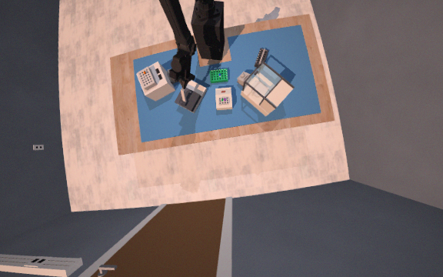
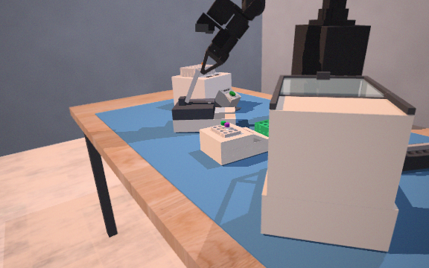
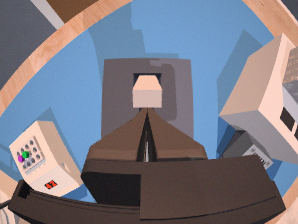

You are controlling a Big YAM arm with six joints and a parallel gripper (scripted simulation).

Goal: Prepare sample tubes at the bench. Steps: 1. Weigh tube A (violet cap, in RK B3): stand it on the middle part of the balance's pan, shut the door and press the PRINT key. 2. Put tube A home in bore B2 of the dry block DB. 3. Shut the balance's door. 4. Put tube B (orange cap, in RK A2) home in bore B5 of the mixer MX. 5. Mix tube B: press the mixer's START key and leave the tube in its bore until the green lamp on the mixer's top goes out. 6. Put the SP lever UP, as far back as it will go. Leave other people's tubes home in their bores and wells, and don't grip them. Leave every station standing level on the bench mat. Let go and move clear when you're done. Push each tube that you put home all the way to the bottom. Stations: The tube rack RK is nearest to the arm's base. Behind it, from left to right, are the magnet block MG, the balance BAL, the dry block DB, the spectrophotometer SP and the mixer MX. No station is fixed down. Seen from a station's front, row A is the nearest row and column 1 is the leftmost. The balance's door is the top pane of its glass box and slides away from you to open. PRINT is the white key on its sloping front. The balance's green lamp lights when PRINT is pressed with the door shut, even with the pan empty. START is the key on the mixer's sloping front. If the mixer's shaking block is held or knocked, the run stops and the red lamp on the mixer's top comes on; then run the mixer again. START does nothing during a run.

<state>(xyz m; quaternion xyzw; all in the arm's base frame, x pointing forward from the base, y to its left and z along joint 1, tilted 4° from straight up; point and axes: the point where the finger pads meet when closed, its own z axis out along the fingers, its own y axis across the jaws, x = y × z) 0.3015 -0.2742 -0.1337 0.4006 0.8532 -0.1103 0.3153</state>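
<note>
My gripper [image 1: 184, 87] [image 2: 202, 71] [image 3: 147, 113] is shut and empty, its tips at the free end of the SP lever [image 1: 183, 95] [image 2: 192, 88] [image 3: 147, 94]. The lever stands steeply up from the spectrophotometer [image 2: 193, 112] [image 3: 115, 95], leaning a little toward the gripper. Whether the tips touch it is hard to tell. Tube A's violet cap [image 1: 224, 99] [image 2: 226, 124] [image 3: 20, 158] shows low in the dry block [image 1: 224, 107] [image 2: 237, 148] [image 3: 60, 178]. Tube B's orange cap [image 1: 144, 72] [image 2: 202, 63] shows in the mixer [image 1: 161, 88] [image 2: 187, 89]. The balance's glass door [image 1: 268, 75] [image 2: 323, 87] looks shut. No lit lamp is discernible.
A green-capped tube [image 2: 223, 123] [image 3: 25, 154] stands beside tube A. The green rack [image 1: 214, 80] [image 2: 262, 128] holds a blue-capped tube. The black magnet block [image 1: 261, 57] [image 2: 424, 159] lies near the balance [image 2: 334, 167]. The mixer stands close beside the spectrophotometer.
</note>
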